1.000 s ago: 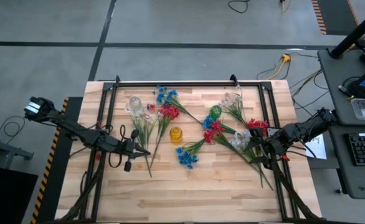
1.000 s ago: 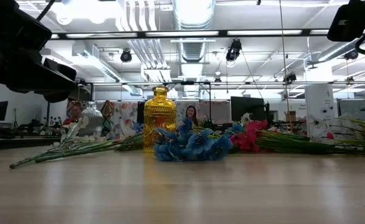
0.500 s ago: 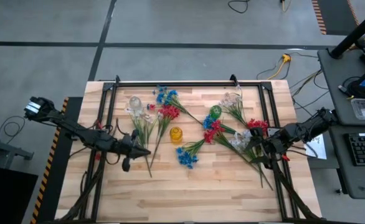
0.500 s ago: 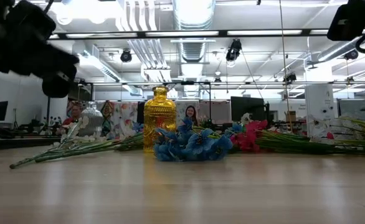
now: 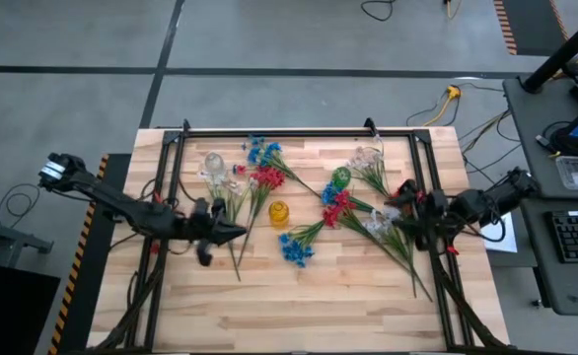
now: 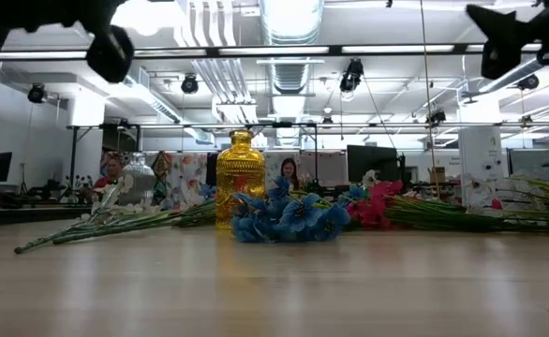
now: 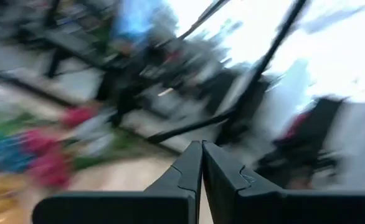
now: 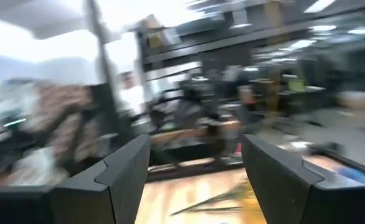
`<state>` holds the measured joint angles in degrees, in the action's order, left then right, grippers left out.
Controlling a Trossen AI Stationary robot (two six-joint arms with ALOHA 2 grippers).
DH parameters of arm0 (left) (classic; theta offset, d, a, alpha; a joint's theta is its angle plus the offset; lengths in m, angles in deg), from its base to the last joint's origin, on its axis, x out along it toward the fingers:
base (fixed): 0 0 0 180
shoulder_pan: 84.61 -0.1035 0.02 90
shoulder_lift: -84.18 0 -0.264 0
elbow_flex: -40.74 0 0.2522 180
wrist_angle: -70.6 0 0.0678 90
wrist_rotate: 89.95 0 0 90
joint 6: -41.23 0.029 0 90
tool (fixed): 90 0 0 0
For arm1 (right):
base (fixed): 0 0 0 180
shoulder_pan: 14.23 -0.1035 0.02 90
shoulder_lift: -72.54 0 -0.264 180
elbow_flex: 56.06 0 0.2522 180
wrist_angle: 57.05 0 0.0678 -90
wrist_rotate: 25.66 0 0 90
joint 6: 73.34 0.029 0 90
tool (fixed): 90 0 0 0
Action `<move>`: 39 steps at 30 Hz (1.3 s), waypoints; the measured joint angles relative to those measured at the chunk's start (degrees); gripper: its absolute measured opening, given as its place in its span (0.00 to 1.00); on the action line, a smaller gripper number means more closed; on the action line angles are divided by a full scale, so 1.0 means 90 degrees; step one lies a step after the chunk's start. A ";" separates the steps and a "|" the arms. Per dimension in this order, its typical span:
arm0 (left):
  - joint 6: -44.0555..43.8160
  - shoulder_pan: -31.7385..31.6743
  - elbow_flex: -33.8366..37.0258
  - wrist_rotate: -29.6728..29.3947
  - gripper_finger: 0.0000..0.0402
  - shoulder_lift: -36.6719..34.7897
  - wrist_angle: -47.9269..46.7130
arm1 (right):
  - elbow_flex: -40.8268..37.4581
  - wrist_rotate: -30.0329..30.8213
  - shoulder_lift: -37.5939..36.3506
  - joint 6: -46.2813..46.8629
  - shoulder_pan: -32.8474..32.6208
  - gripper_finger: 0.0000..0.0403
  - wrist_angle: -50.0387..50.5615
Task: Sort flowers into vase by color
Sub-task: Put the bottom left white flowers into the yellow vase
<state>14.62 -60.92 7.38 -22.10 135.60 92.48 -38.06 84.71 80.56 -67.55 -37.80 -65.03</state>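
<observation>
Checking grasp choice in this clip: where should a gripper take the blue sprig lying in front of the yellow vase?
Probably on the bare green stem of the blue sprig, just behind its blossom cluster, coming straight down. It lies flat, and the stem runs diagonally toward the red flowers, so the fingers should straddle it crosswise.

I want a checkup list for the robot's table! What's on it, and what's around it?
Surface: wooden table, dark frame around it.
Job's things: blue, red and white flowers lying loose; yellow vase, green vase, one clear vase.
Clutter: nothing seen.
Grippers: left gripper shut, empty, over the stems at the left; right gripper open, empty, over the flowers at the right.
Cables: cords on the floor beyond the table.
Surroundings: desk with keyboard at the right; a person far behind.
</observation>
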 joint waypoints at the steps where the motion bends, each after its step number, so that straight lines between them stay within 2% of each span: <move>1: -0.0044 -0.0018 -0.0374 -0.0250 0.00 0.0055 -0.0832 | 0.0123 0.0343 0.0101 0.0094 0.0000 0.61 0.0051; 3: -0.0689 -0.0030 -0.1143 -0.0714 0.00 0.0170 -0.2735 | 0.0378 0.0789 0.0317 0.0257 0.0000 0.61 0.0270; 7: -0.3260 0.0055 -0.2394 -0.1004 0.00 0.0701 -0.6316 | 0.1096 0.0905 0.0792 0.0603 0.0000 0.61 0.1055; 10: -0.4792 0.0290 -0.2885 -0.1160 0.00 0.1193 -0.8086 | 0.1620 0.0904 0.1249 0.0981 0.0000 0.61 0.1681; 12: -0.5771 0.0474 -0.2927 -0.1207 0.00 0.1534 -0.8802 | 0.1977 0.0905 0.1571 0.1164 0.0000 0.61 0.2096; 15: -0.6832 0.0641 -0.2846 -0.0945 0.00 0.1923 -0.8961 | 0.2495 0.0905 0.2011 0.1235 0.0000 0.61 0.2696; 19: -0.7675 0.0655 -0.2652 -0.0559 0.02 0.2348 -0.8987 | 0.3028 0.0903 0.2465 0.1212 0.0000 0.61 0.3129; 23: -0.7932 0.0652 -0.2623 -0.0464 0.10 0.2633 -0.8970 | 0.3398 0.0887 0.2795 0.1205 0.0000 0.61 0.3383; 32: -0.8741 0.0428 -0.2232 -0.0470 0.40 0.3058 -0.8964 | 0.3668 0.0856 0.3089 0.1062 0.0000 0.61 0.3614; 35: -0.8866 0.0294 -0.2151 -0.0471 0.46 0.3257 -0.8821 | 0.3671 0.0856 0.3090 0.1016 0.0000 0.61 0.3619; 39: -0.8793 0.0198 -0.2140 -0.0469 0.49 0.3568 -0.8422 | 0.3668 0.0856 0.3075 0.1021 0.0000 0.61 0.3718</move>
<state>-64.51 -59.14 -11.87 -26.32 167.71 16.69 -5.05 92.42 108.23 -58.36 -37.80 -31.57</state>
